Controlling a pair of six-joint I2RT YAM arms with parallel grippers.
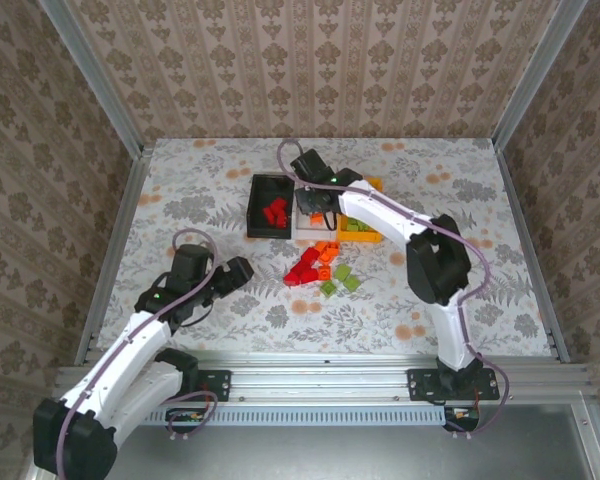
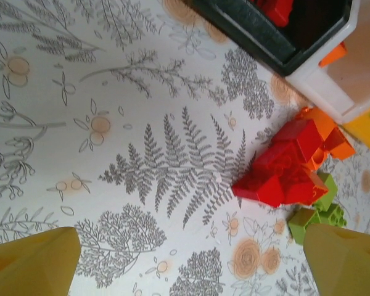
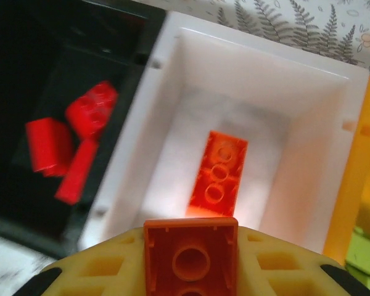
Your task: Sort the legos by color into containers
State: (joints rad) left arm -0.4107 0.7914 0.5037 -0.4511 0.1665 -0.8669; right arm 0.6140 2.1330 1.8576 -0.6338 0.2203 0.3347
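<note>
Overhead, the left gripper (image 1: 242, 270) hung spread above the bench (image 1: 180, 190), left of the loose legos (image 1: 320, 268). Left wrist: red bricks (image 2: 282, 172) lay just off the white bin (image 2: 320, 94). Right wrist: the right gripper (image 3: 191, 277) pinched an orange brick (image 3: 191, 243) over that bin, with a second orange brick (image 3: 219, 176) lying inside.

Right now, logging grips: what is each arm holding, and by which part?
The right gripper clamps a small orange plastic brick by opposite sides; the left gripper holds nothing.

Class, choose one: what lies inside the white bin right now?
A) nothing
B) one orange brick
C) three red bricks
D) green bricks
B: one orange brick lies flat on the floor of the white bin, below a second orange brick held in the right claw.
</note>
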